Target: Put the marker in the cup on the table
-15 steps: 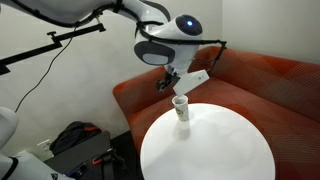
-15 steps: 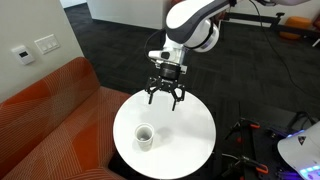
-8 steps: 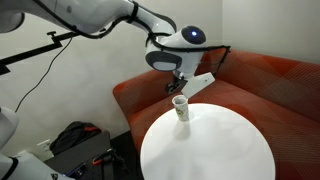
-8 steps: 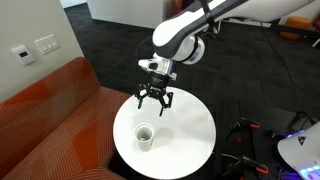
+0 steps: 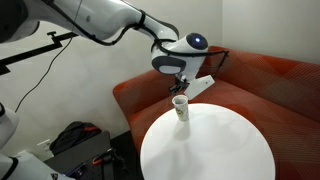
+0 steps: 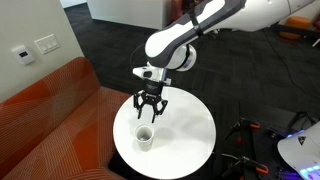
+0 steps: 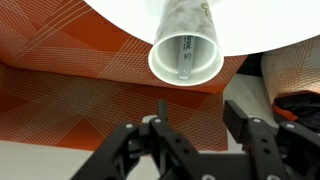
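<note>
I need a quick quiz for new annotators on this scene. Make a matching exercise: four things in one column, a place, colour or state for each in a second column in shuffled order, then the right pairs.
Things
1. marker
2. cup
3. gripper
4. sofa

Place, colour or state
A. open, holding nothing, above the table
B. red-brown, beside the table
C. inside the cup
D. upright on the white table

Pairs: 1-C, 2-D, 3-A, 4-B
</note>
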### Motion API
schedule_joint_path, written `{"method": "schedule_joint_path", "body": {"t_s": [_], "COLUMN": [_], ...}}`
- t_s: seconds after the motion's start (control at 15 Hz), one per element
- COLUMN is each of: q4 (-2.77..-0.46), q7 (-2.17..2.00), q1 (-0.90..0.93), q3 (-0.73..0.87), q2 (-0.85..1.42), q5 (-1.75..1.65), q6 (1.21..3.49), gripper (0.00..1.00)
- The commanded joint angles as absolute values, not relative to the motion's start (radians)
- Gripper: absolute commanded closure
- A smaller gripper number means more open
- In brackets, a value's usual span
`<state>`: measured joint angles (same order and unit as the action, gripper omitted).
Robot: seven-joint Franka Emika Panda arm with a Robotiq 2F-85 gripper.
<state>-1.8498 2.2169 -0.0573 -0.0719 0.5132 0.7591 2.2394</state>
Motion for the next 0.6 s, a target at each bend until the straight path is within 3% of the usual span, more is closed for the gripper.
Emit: {"method": "schedule_joint_path", "body": {"t_s": [0.0,0.07,0.53], "q4": [-1.816,-1.815,-1.793], "q7": [2.205,2.205,2.182], "q1": [-0.069,-0.069,-0.062], "q3": [-0.092,-0.093,-0.106], "q2": [0.548,0.554,0.604], "q5": [0.723,0.719,0.665], "q6": [2.242,2.244,2.252], "gripper": [0.57,0.59,0.54]}}
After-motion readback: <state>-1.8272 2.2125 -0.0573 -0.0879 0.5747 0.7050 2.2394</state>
